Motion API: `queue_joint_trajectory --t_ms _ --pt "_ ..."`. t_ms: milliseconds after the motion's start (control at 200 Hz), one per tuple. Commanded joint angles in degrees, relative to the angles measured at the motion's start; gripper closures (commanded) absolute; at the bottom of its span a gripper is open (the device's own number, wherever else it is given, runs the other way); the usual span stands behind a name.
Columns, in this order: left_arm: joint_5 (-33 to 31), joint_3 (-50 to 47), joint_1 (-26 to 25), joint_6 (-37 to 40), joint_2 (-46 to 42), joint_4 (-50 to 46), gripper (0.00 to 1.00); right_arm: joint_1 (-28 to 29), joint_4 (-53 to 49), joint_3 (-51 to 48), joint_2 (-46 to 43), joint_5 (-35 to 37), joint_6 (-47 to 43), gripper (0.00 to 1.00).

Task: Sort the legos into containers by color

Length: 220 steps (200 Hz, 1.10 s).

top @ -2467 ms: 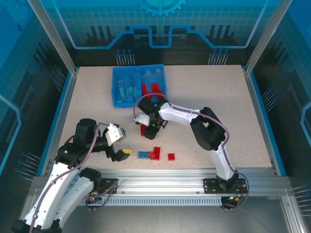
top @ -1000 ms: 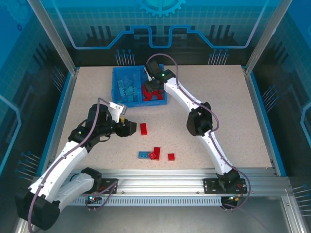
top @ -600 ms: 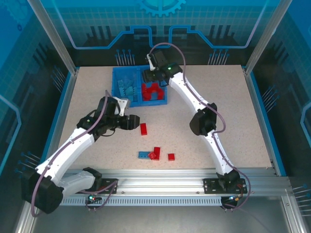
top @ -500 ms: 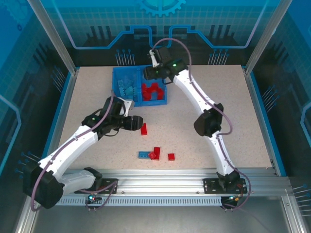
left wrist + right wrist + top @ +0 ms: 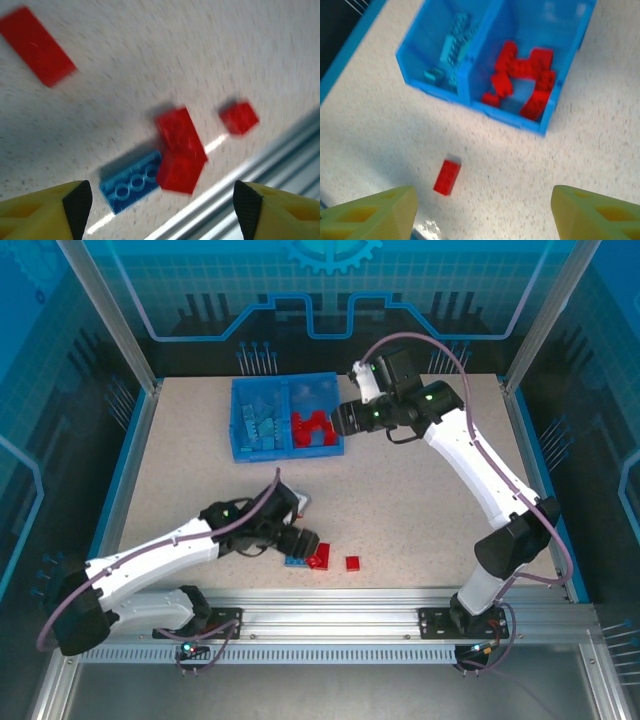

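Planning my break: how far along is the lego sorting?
Mostly done: the bin holds red legos in one compartment, light blue legos in the other. In hand: nothing; the left gripper, open, hovers over the loose ones; the right gripper is open too. Left: one blue brick and about four red bricks.

Bin [image 5: 270, 452] lies behind; loose bricks [image 5: 320, 557] in front.
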Motion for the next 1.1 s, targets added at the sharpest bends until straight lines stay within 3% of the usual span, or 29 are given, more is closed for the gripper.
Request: queue_joint_trajectory --t_ms 0,70,245,395,580,970,1096 --pt "-0.9 -5.3 -2.6 12.8 -5.3 2.4 0.24 -0.4 -0.8 -3.1 -1.3 -0.3 -1.7 0.26" --pt "-0.7 -5.1 -1.6 18.1 -6.2 3.5 0.25 -0.4 -1.3 -3.3 -1.3 -0.5 -1.9 0.26" --pt "6.1 -5.7 -1.6 46.6 -5.6 2.4 0.12 -0.5 -1.7 -3.0 -1.0 -1.6 -2.2 0.25" --pt "7.5 -12.6 -0.2 61.2 -8.3 6.6 0.03 -0.4 -1.9 -3.3 -1.7 -1.4 -2.0 0.25" --pt "13.7 -17.5 4.7 65.0 -9.1 13.1 0.01 -0.5 -1.7 -5.2 -3.3 -0.6 -1.9 0.25" --pt "15.3 -14.5 6.4 69.8 6.1 16.7 0.06 -0.6 -2.5 -6.2 -4.4 -0.2 -2.3 0.25" --pt "15.4 -14.6 7.0 70.1 8.6 18.7 0.13 -0.8 -2.7 -6.3 -4.6 0.2 -2.4 0.25"
